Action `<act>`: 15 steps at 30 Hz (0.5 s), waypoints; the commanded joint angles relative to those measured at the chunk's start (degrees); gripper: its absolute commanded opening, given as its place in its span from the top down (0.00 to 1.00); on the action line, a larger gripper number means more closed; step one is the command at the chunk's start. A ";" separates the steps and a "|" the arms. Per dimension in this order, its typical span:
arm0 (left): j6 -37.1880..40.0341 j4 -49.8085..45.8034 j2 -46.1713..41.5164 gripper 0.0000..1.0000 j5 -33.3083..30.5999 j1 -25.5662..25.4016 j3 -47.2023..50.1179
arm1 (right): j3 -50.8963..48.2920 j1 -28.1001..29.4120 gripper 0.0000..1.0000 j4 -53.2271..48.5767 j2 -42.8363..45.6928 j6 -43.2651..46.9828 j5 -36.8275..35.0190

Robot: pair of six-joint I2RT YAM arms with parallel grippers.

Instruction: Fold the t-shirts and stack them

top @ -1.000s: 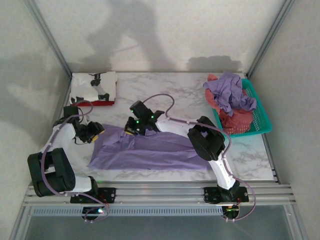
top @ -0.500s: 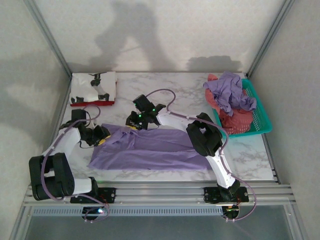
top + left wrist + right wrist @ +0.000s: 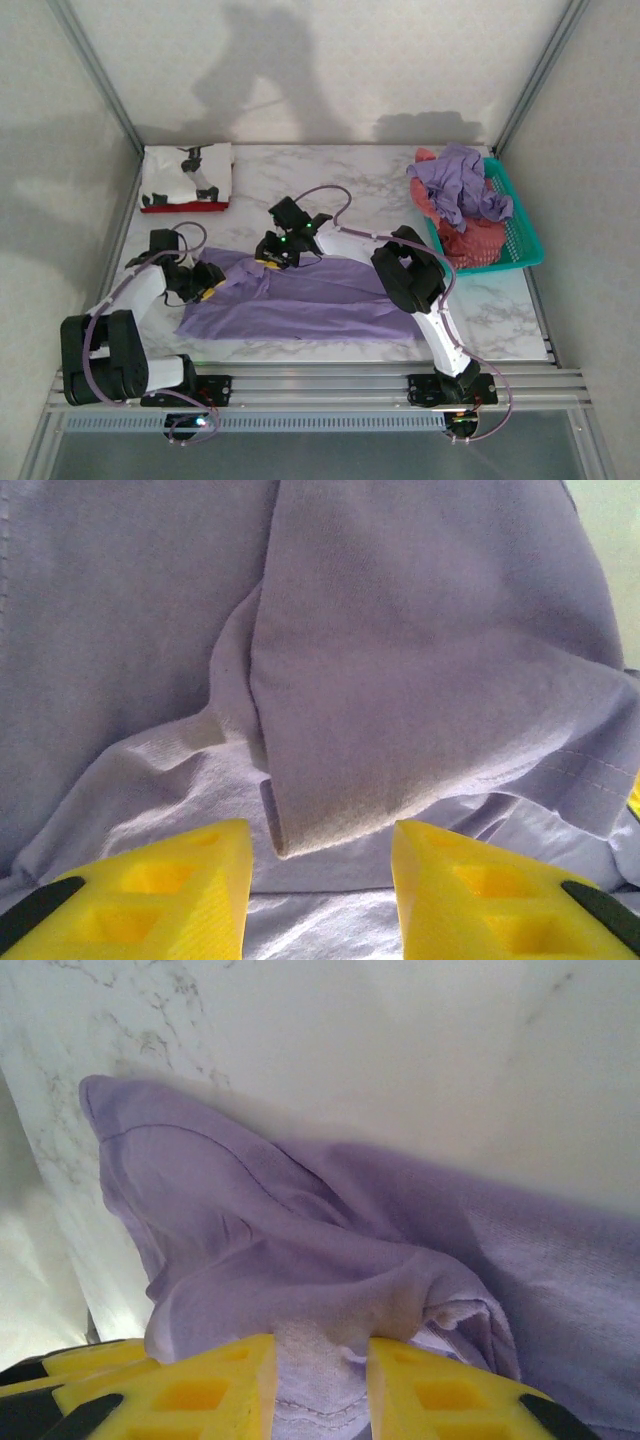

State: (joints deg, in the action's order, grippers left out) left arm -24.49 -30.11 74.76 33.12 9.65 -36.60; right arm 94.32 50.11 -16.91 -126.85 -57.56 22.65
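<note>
At the purple shirt's (image 3: 300, 300) left end, the left gripper (image 3: 320, 845) sits spread around a fold, the right gripper (image 3: 320, 1350) straddles bunched cloth along the far edge, grip unclear, probably for folding.

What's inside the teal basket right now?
In the basket, a crumpled lavender shirt lies on top of coral-red cloth. Anything beneath them is covered.

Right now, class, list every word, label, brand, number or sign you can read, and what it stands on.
No readable text.
On the folded white t-shirt, the black print is too small to read.
On the spread lavender t-shirt, no lettering is showing.
</note>
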 commanded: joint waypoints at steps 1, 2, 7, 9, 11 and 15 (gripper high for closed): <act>-1.40 3.13 0.88 0.61 1.56 -0.51 0.39 | -1.81 0.48 0.69 0.91 4.09 0.60 1.22; -1.59 3.87 1.33 0.62 1.66 -0.51 0.32 | -2.33 0.46 0.69 1.31 4.46 0.37 1.37; -2.32 5.98 3.05 0.69 3.64 -0.51 -0.54 | -5.79 0.58 0.68 3.82 6.26 -0.13 0.68; -2.26 5.63 3.06 0.74 3.77 -0.51 -1.42 | -7.86 0.56 0.66 6.02 7.19 -0.60 0.67; -1.94 4.66 3.15 0.80 3.36 -0.51 -2.60 | -8.70 0.61 0.66 8.00 6.79 -0.84 2.32; -1.12 3.20 3.74 0.84 3.09 -0.51 -4.38 | -8.54 0.72 0.65 12.49 4.22 -2.65 6.41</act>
State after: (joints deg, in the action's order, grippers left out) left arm -26.35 -25.71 77.84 35.27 9.56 -38.72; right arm 86.19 50.19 -9.52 -121.71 -58.70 25.50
